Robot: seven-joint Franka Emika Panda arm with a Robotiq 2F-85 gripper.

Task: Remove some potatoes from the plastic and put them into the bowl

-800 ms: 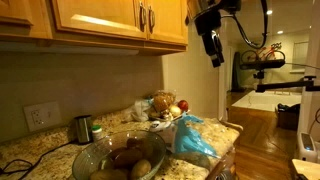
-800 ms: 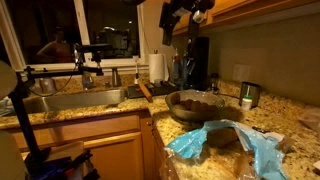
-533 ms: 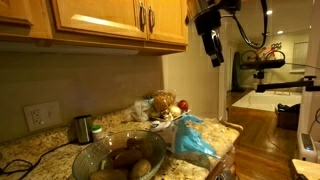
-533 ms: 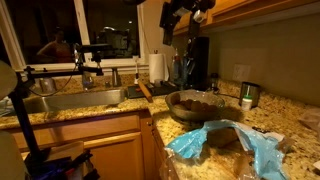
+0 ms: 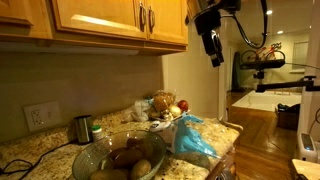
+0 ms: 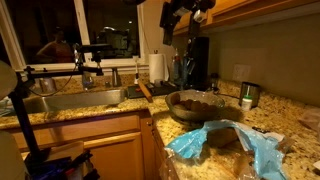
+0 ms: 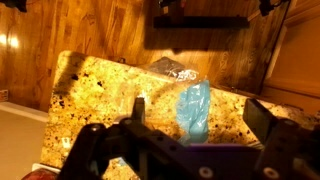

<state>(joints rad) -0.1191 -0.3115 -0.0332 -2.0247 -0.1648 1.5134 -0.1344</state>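
My tool hangs high above the tabletop, up beside the wooden cabinets. In the wrist view its fingers are spread wide with nothing between them, and they touch nothing.

Straight under me in the wrist view lies the plastic, its blue part crumpled on the speckled stone near the tabletop's front edge. In both exterior views the plastic sits by the outer corner of the tabletop, just beside the bowl. I cannot tell whether anything is left inside it.

The bowl stands at the middle of the tabletop, between the plastic and the back wall side. Several potatoes lie in its bottom, tan and dull through the glass.

Behind the bowl, against the wall, stands a small dark metal cup. A pile of red and pale produce sits at the back edge, near the plastic but apart from it. In an exterior view a sink lies along the far stretch of the tabletop, with a paper towel roll upright to the right of it.
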